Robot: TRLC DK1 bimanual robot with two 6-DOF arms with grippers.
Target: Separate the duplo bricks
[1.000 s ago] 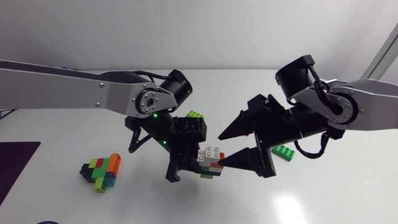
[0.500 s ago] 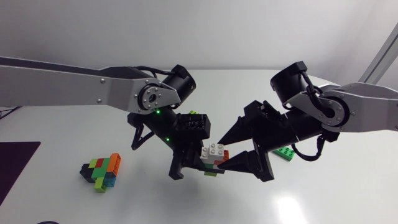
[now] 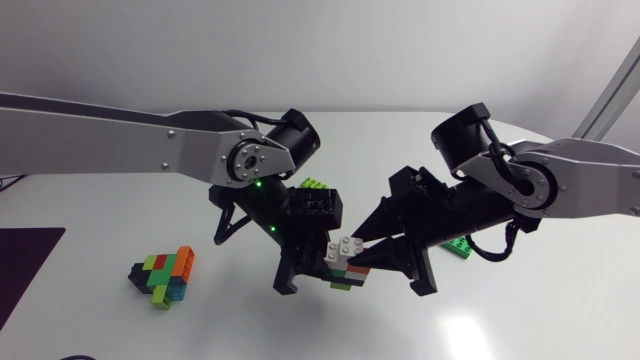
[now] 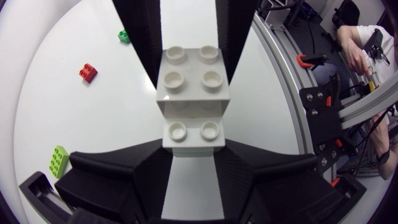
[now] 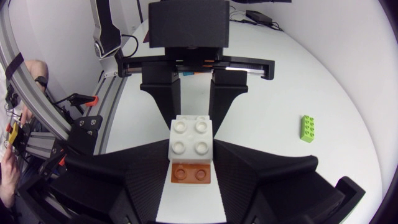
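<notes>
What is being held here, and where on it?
The brick stack: left gripper and right gripper each clamp its sides, from opposite ends.

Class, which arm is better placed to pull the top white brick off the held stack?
Right, probably: its end effector grips the top white brick, while the left end effector holds the stack lower down, steadying it.

White table (image 3: 230, 330), smooth, faint sheen. Dark purple mat (image 3: 25, 270) lies flat on it, well apart from the left gripper (image 3: 318, 272), out on that arm's own side, partly cut off.
</notes>
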